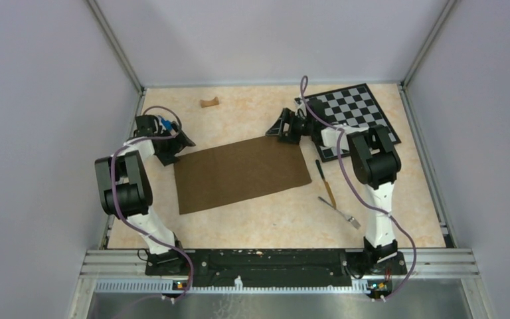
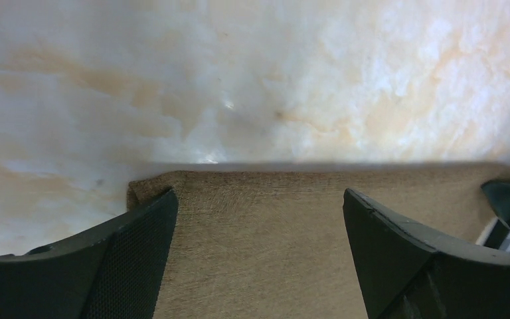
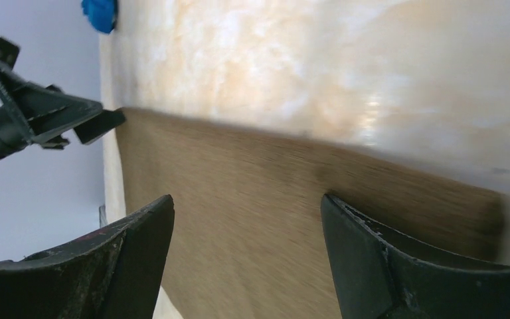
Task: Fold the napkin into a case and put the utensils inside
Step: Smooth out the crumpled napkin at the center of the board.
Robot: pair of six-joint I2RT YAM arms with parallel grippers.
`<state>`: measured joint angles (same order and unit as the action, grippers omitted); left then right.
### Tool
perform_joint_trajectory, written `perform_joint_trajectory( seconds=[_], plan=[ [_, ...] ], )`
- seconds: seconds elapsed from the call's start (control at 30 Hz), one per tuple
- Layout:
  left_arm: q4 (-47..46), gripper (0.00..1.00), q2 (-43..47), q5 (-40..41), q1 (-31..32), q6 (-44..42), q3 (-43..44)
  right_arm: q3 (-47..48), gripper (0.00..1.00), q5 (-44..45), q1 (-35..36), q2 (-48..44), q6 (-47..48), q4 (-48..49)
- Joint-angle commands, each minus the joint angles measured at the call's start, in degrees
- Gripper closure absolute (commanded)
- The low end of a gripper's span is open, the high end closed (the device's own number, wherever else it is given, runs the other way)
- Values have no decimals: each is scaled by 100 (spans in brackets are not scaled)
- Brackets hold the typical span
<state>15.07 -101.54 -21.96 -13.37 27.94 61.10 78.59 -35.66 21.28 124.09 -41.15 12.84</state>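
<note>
Napkin [image 1: 242, 174] flat on table [image 1: 252, 229]; knife [image 1: 325, 181], fork [image 1: 340, 211] outside it at 3 o'clock; left pincer [image 2: 259, 199], right pincer [image 3: 247, 203] spread.

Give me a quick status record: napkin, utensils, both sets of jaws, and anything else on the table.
napkin: dark brown, lying flat as a rectangle mid-table, not yet a narrow case
left jaws: open at the napkin's far left corner, holding nothing
right jaws: open at the napkin's far right corner, holding nothing
knife: on the table right of the napkin, apart from it
fork: on the table just nearer than the knife
checkerboard: far right corner
tan piece: by the far edge, left of centre
</note>
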Motion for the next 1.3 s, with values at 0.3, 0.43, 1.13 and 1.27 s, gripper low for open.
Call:
perform_joint_trajectory(
  seconds=[0.3, 0.43, 1.13, 1.27],
  plan=[
    [254, 1, 597, 6, 938, -271, 390, 214, 19, 432, 451, -664, 269, -261],
    [-735, 1, 403, -933, 1110, 517, 181, 548, 19, 172, 860, -162, -370, 375],
    [-127, 1, -381, -463, 494, -106, 676, 399, 25, 316, 37, 175, 166, -61],
    [112, 1, -40, -688, 498, -254, 842, 490, 24, 103, 57, -122, 115, -84]
  ],
)
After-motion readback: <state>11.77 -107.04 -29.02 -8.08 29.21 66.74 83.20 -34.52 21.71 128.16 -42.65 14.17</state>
